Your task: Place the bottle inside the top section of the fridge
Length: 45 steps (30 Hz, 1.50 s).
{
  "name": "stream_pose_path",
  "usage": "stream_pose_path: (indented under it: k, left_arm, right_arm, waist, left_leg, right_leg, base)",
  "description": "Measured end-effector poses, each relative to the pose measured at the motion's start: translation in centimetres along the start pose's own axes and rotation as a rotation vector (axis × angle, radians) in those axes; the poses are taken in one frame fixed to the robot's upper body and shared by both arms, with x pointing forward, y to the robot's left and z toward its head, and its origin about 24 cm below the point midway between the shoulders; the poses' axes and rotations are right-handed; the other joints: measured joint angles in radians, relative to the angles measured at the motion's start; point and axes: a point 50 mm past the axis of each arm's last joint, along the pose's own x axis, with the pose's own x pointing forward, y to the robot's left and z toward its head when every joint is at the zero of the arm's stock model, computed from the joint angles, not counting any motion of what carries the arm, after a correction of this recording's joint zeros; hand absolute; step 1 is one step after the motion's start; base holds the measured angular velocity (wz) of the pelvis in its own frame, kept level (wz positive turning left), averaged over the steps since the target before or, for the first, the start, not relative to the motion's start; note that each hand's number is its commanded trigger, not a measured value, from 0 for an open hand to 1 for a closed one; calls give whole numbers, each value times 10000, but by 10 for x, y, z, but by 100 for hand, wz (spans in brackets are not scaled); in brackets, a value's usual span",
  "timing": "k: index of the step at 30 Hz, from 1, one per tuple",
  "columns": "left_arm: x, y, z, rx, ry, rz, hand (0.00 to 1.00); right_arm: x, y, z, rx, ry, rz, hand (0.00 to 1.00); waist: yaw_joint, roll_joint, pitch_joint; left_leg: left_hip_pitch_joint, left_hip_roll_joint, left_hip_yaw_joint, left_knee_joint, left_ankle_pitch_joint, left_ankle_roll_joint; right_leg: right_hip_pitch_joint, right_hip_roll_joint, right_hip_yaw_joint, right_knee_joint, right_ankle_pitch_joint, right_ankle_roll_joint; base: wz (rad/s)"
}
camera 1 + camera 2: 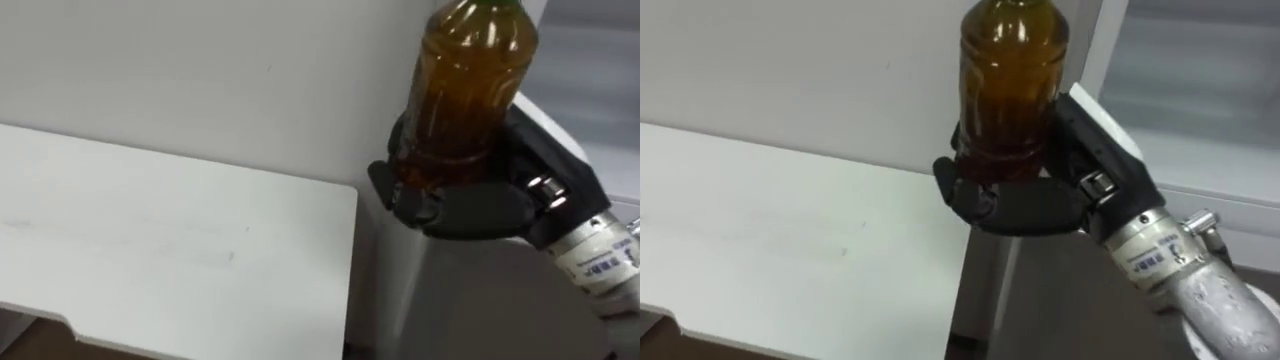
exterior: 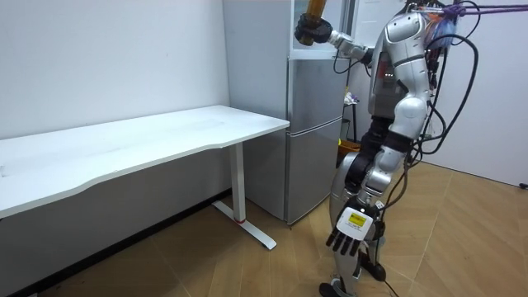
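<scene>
room view first: a pale wall [image 2: 107, 58] runs behind everything, and a wood-patterned floor [image 2: 462, 239] spreads under it. against that wall stands a long white table [image 2: 165, 136] on white legs, its top bare. just beside the table's end, on the room view's right, is a tall grey fridge [image 2: 313, 132], its lower door closed. the robot stands upright on the floor close in front of the fridge, body turned toward it, with one arm reaching up and forward to the level of the fridge's upper part. in the eye views that arm comes in from the right, and the right hand [image 1: 470, 205] has its dark fingers wrapped around the lower body of the bottle [image 1: 465, 90], clamped on it from below and around. the bottle is clear, filled with amber-brown liquid, and is held upright in the air, clear of the table, above the gap where the table's end meets the fridge side. to the right of the bottle in the right eye view a white edge and a pale space show, which looks like the upper compartment, though i cannot tell how far it is open. the left hand [image 2: 348, 239] hangs low beside the robot's leg, fingers loose and apart, holding nothing.
</scene>
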Motion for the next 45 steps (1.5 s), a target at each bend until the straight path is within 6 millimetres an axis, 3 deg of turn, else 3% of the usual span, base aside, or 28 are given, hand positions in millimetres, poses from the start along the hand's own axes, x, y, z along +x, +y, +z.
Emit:
stream_pose_path:
  k: [6, 16, 21, 23, 38, 45]
  left_arm:
    - [0, 0, 2, 196, -26, 7, 0]
    - [1, 1, 3, -5, -61, 154, 0]
    - [1, 2, -5, -130, 308, 209, 0]
    - [1, 3, -6, -171, 370, 232, 0]
    - [1, 3, -4, -198, 338, 227, 0]
    - [0, 6, -5, -351, 358, 298, 0]
  right_arm:
    - [-8, -9, -4, -183, 435, -378, 100]
    - [-21, -33, 0, -929, 596, -1287, 100]
    - [-29, -46, -7, -1237, 1062, -1846, 100]
    - [-31, -51, -10, -1459, 1285, -2068, 100]
    - [-41, -67, -34, -1529, 2457, -3115, 100]
    - [-57, -79, -63, -1185, 3868, -3884, 100]
  waist:
    - [-477, 11, 44]
    - [-744, -5, 30]
    - [-905, 44, 85]
    - [-935, 76, 128]
    - [-914, 26, 88]
    - [-735, -35, 82]
  left_leg:
    - [81, 44, 265, -116, -10, -8]
    - [192, 183, 620, -139, -57, -83]
    - [294, 196, 620, -143, -70, -95]
    - [339, 204, 610, -146, -101, -100]
    - [477, 213, 576, -190, -106, -106]
    - [478, 213, 578, -175, -107, -107]
  right_leg:
    - [-61, 42, 265, 15, 18, -4]
    - [-167, 185, 657, 18, 51, -55]
    - [-82, 201, 673, 11, 51, -55]
    - [-33, 210, 662, 0, 51, -55]
    - [10, 233, 707, 2, 55, -62]
    - [-6, 233, 708, 35, 55, -62]
  base:
    - [-14]
    - [-12]
    - [0]
    - [0]
    - [0]
    - [0]
